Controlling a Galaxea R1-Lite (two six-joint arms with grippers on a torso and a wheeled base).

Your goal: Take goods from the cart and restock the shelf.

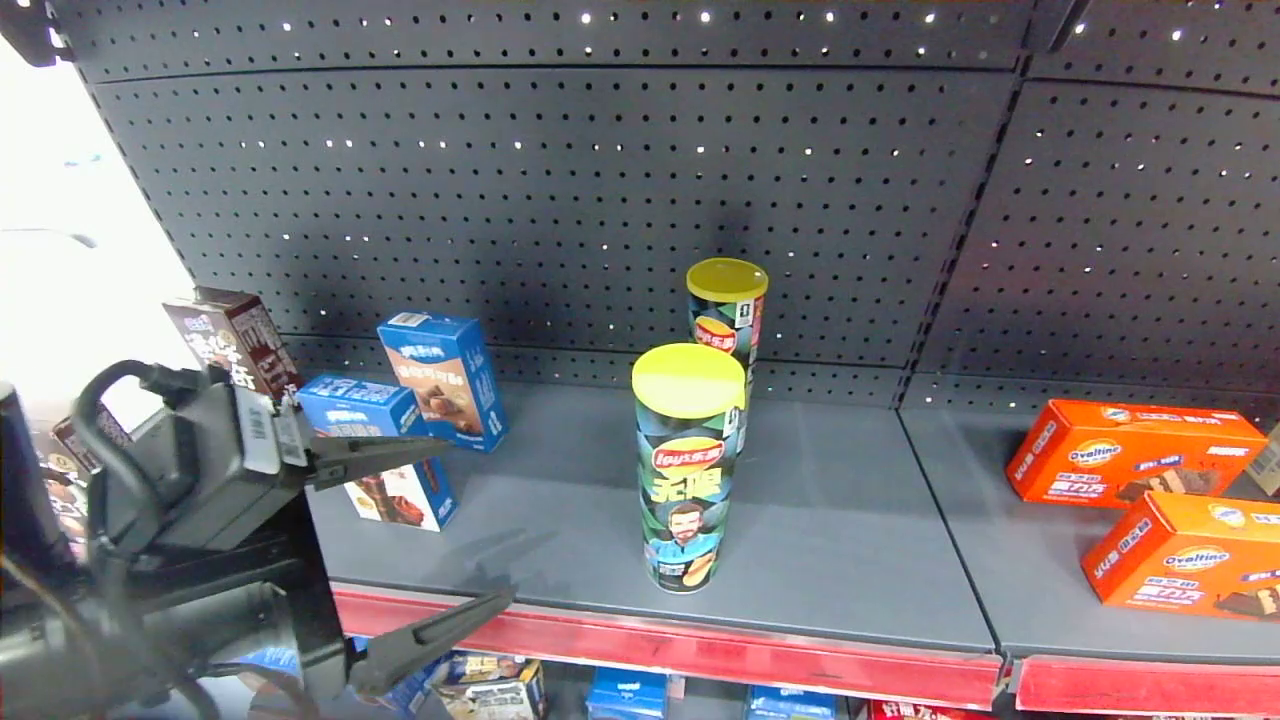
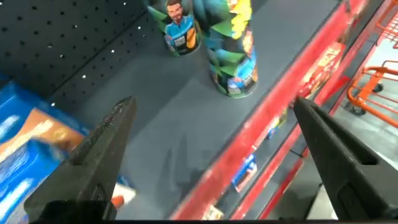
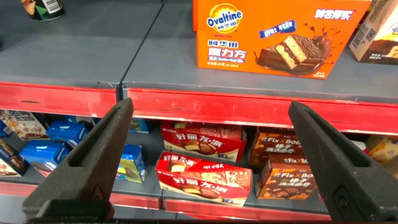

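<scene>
Left pincer (image 1: 470, 520) and right pincer (image 3: 210, 106) both apart and empty; chip can (image 1: 688, 470) stands upright mid-shelf (image 1: 850, 540), so probably pull left straight back, clearing blue box (image 1: 360, 398).

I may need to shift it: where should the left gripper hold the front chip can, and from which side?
Probably the mid-body of the front chip can, approached level from the left, where the left gripper hangs open. It stands upright and round, bare shelf beside it, second can behind.
</scene>
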